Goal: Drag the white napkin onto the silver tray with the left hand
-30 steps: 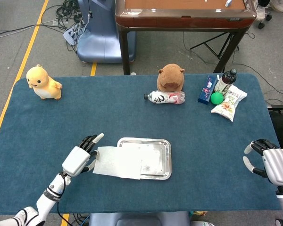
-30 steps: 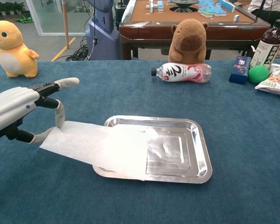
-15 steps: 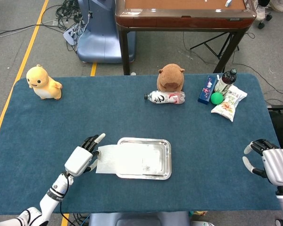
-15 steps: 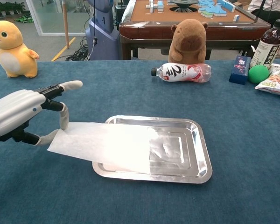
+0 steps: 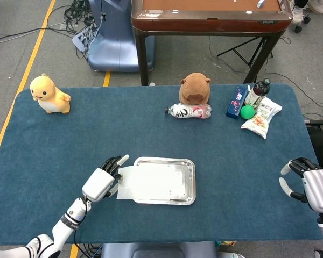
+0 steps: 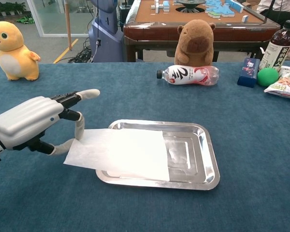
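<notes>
White napkin lying flat across the left part of the silver tray, its left edge held up beyond the tray's rim above the blue table; in the head view the napkin covers most of the tray, leaving a bare strip of metal at the tray's right side. Left hand, just left of the tray, back uppermost: a bent finger and the thumb pinch the napkin's overhanging left edge, holding it above the table, while another finger points straight ahead above the cloth. Same hand in the head view, touching the napkin's left margin beside the tray. Right hand, well to the right of the tray at the table's right edge, holding nothing, its fingers curved and spread apart.

Beyond the tray, toward the table's far edge: a clear plastic bottle lying on its side, a brown capybara plush upright directly behind it. Far right of the tray: a blue box, a dark drink bottle, a green ball and a snack packet, grouped closely. Far left of the tray: a yellow plush toy, upright near the table's far left corner.
</notes>
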Controlling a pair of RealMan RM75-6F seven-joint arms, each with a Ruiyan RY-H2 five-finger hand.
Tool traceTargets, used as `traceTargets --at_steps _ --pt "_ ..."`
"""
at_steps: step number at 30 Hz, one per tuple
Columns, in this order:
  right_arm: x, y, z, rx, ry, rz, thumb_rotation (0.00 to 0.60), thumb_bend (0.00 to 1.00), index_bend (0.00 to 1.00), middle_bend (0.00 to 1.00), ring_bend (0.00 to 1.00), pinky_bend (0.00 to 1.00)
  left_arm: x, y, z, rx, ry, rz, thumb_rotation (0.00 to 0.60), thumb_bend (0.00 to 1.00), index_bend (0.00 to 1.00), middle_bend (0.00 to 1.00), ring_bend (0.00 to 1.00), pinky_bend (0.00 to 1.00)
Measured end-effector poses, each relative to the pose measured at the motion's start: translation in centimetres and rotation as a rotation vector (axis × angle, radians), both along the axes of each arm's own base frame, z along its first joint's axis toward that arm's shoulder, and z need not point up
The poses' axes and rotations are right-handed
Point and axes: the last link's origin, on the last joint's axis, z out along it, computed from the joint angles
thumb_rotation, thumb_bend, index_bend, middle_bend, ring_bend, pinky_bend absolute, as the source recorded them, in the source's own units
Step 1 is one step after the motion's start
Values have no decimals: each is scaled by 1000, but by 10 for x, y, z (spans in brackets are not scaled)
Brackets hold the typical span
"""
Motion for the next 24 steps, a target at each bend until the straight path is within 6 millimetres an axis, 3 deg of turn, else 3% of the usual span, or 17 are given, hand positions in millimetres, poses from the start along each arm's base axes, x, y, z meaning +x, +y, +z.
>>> traceTargets --at_steps 19,24 --pt "1 1 8 -57 -23 17 600 355 534 443 319 487 19 5 -11 -23 28 -31 600 407 662 0 0 123" --pt "2 1 10 -74 -32 26 600 355 534 411 289 487 23 5 -15 -30 27 -37 600 407 603 0 0 123"
